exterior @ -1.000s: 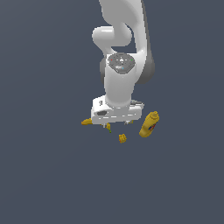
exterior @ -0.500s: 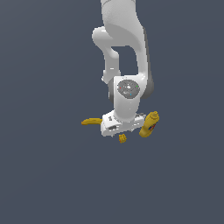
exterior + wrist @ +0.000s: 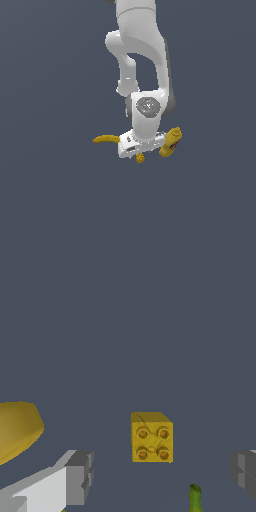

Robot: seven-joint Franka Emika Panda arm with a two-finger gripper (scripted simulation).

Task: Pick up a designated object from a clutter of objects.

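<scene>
The designated object, a tiny yellow-orange studded brick [image 3: 151,438], lies on the dark floor with its four studs facing the wrist camera. It sits below the two grey fingertips [image 3: 80,476] of my gripper [image 3: 162,476], which stands open above it without touching. In the exterior view the brick [image 3: 140,158] peeks out just under the white hand [image 3: 135,144]. The clutter around it includes a yellow banana [image 3: 105,139] toward the exterior view's left and a yellow mustard bottle [image 3: 171,142] toward its right.
A rounded yellow shape [image 3: 17,428] fills one edge of the wrist view, and a green stem tip [image 3: 195,498] pokes in near the brick. The white arm [image 3: 142,60] rises above the clutter.
The hand has come down and shifted toward the exterior view's right, from above the clutter to right over the brick. The banana, bottle and brick have stayed put.
</scene>
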